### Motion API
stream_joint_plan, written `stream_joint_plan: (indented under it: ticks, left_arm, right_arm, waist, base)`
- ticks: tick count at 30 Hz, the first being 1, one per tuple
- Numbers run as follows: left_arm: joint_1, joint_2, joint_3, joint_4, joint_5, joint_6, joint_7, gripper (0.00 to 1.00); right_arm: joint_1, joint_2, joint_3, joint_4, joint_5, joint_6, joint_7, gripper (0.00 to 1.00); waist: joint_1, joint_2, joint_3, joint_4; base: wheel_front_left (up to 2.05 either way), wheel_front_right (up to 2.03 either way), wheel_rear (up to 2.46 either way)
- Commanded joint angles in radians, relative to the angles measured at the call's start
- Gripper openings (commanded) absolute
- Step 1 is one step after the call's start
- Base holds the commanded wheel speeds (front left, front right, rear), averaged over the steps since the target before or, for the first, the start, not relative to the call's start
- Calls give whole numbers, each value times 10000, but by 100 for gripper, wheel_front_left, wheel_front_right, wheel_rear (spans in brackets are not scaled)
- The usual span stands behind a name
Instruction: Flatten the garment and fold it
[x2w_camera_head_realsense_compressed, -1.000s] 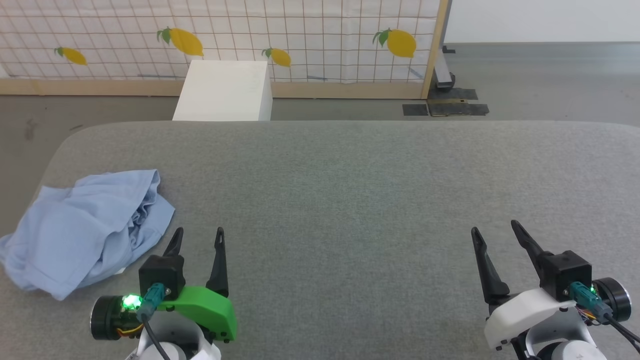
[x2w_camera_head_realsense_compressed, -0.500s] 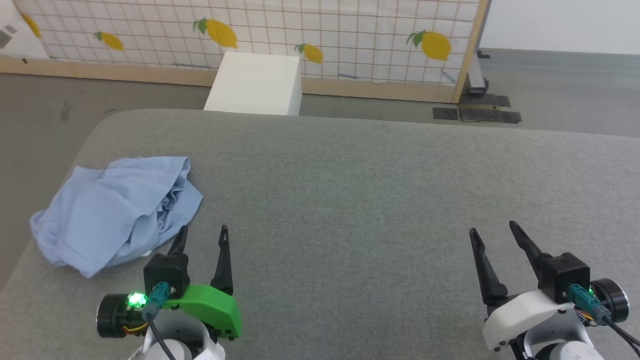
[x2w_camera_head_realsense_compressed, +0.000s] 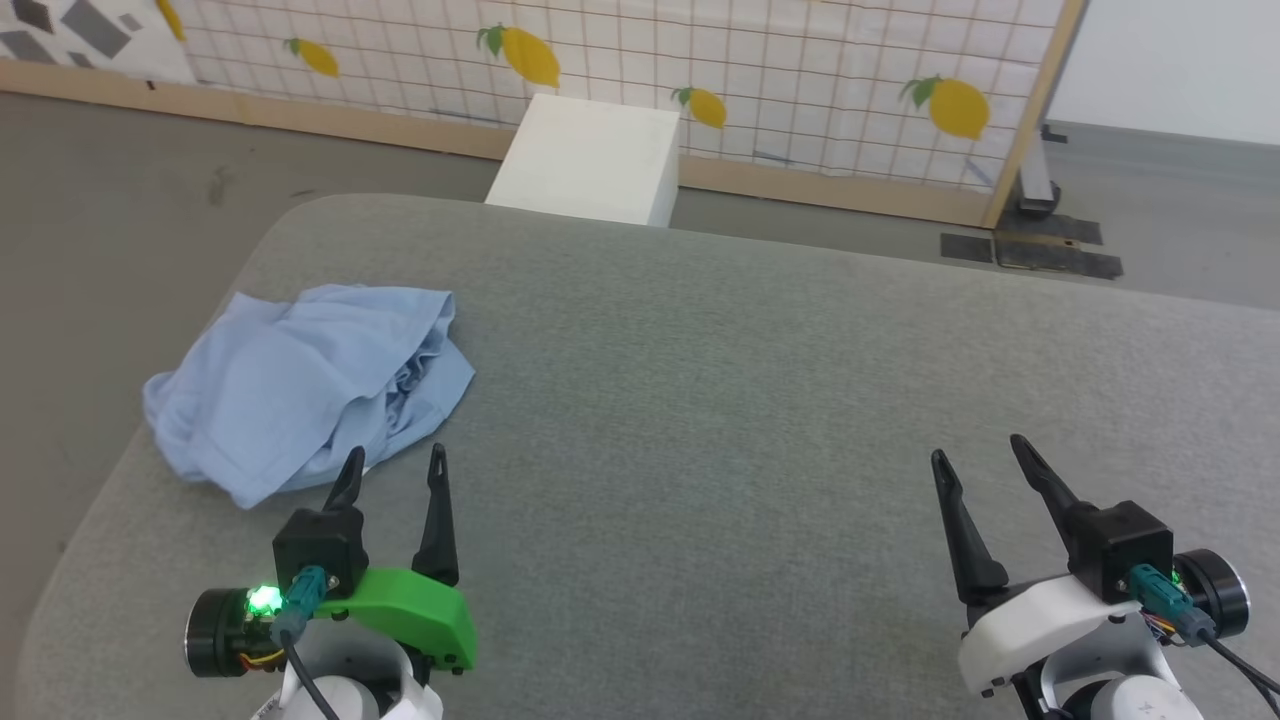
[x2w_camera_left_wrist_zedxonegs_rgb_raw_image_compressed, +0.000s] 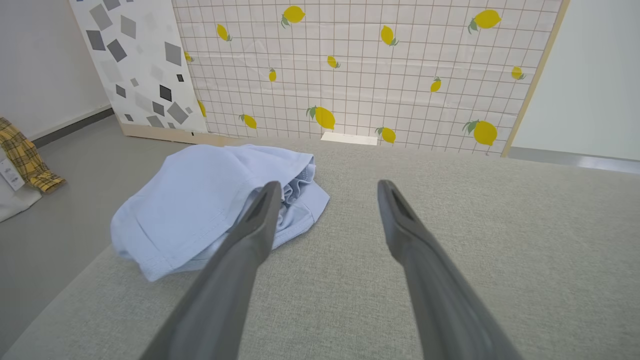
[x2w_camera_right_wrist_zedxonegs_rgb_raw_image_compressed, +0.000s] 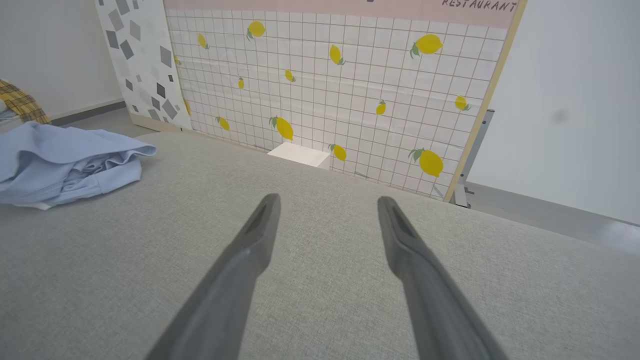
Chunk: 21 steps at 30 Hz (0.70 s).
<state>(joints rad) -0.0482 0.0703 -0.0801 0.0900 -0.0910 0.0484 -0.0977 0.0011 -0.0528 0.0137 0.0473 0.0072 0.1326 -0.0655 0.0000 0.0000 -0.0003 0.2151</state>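
The garment (x2w_camera_head_realsense_compressed: 300, 385) is a light blue crumpled heap lying near the left end of the grey padded table (x2w_camera_head_realsense_compressed: 720, 400). It also shows in the left wrist view (x2w_camera_left_wrist_zedxonegs_rgb_raw_image_compressed: 200, 200) and at the left edge of the right wrist view (x2w_camera_right_wrist_zedxonegs_rgb_raw_image_compressed: 60, 165). My left gripper (x2w_camera_head_realsense_compressed: 395, 465) stands open just short of the heap's near edge, its left fingertip close to the cloth, nothing between the fingers. Far over at the lower right, my right gripper (x2w_camera_head_realsense_compressed: 978, 448) is open and empty above bare table.
A white box (x2w_camera_head_realsense_compressed: 590, 160) stands on the floor beyond the table's far edge, in front of a lemon-print grid screen (x2w_camera_head_realsense_compressed: 700, 70) with a wooden frame. The table's left edge (x2w_camera_head_realsense_compressed: 110, 480) runs close to the garment. Yellow plaid cloth (x2w_camera_left_wrist_zedxonegs_rgb_raw_image_compressed: 25, 160) lies on the floor, left.
The head camera has swung left, so the whole picture shifted to the right. Both grippers stay open and have moved a little, and the garment lies as before.
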Motion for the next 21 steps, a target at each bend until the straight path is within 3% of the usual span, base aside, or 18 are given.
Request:
stream_joint_plan:
  ticks: [1,21]
  left_arm:
    - [-187,97,-36,53,-99,102,-94,100]
    - [-46,317,-25,100,-463,446,-503,100]
  right_arm:
    - [-115,10,28,41,9,-8,-102,100]
    - [-238,14,163,188,18,-11,-321,100]
  waist:
    - [0,0,-10,246]
    - [0,0,42,1406]
  base:
    - [0,0,0]
    - [0,0,0]
